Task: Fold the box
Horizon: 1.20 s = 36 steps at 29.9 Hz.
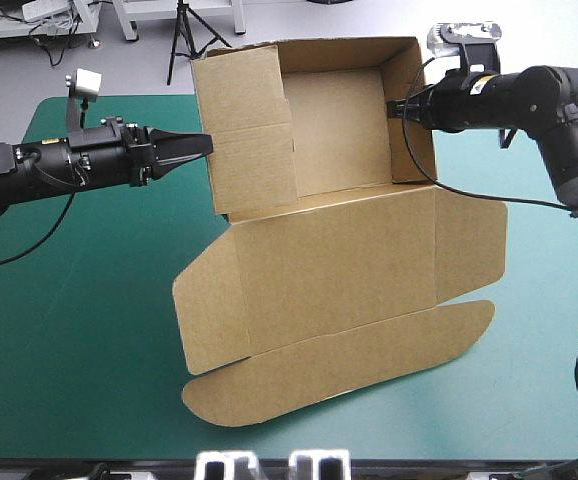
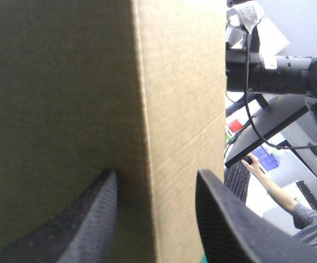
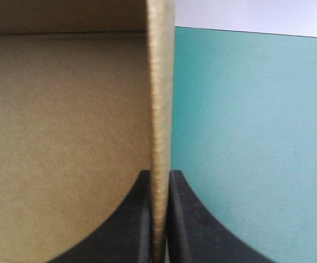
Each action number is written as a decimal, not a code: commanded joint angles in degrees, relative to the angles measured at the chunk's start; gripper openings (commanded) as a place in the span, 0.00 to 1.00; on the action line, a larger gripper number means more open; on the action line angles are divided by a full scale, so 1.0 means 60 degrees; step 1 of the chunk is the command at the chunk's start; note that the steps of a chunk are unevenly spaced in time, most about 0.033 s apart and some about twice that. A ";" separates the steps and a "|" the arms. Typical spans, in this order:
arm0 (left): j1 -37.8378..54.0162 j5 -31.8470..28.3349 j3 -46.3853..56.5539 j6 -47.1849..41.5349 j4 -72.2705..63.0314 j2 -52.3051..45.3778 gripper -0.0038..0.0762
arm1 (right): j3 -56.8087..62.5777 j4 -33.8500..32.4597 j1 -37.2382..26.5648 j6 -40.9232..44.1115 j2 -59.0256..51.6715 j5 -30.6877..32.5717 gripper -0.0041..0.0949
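The brown corrugated-board box [image 1: 329, 260] sits on the far half of the teal-green table cover [image 1: 89, 330]. We find it set up as an open tray, with its flat lid [image 1: 339, 270] and rounded tuck flap [image 1: 339, 365] lying toward the near edge. The right gripper [image 1: 393, 106], a pair of broad black fin-shaped fingers, is pinched on the top edge of the tray's right wall [image 1: 411, 120]. The left gripper [image 1: 197, 146] stands at the left wall [image 1: 244, 120] with its fingers spread, the board between them but not clamped. We judge the main risk to lie on the left side. That wall panel looks raised but not yet tucked, and if the spread fingers push it without gripping, it may spring back. The whole tray may also slide across the cover, since only one wall is held. A hard pull from the pinching side could crease the board or lift the tray. Only the high view shows the lid, the flap and both arms against the box. Only the left wrist view shows the open gap of the left gripper [image 2: 157, 172] and the upright fold line of the wall standing in it. Only the right wrist view confirms the right gripper [image 3: 159, 174] clamped on the wall's edge, with the tray interior on one side and the cover on the other.
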 commanded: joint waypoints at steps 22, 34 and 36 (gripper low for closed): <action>-0.0318 -0.0723 -0.0284 -0.1292 0.1310 -0.0308 0.52 | -0.0280 -0.1750 0.1883 0.1020 -0.0397 -0.0843 0.03; -0.0318 -0.1883 -0.0284 -0.2067 0.2997 -0.0308 0.51 | -0.0280 -0.3163 0.3305 0.1959 -0.0397 -0.0598 0.03; -0.0318 -0.2138 -0.0284 -0.2288 0.3408 -0.0308 0.49 | -0.0280 -0.3163 0.3534 0.2104 -0.0397 -0.0582 0.03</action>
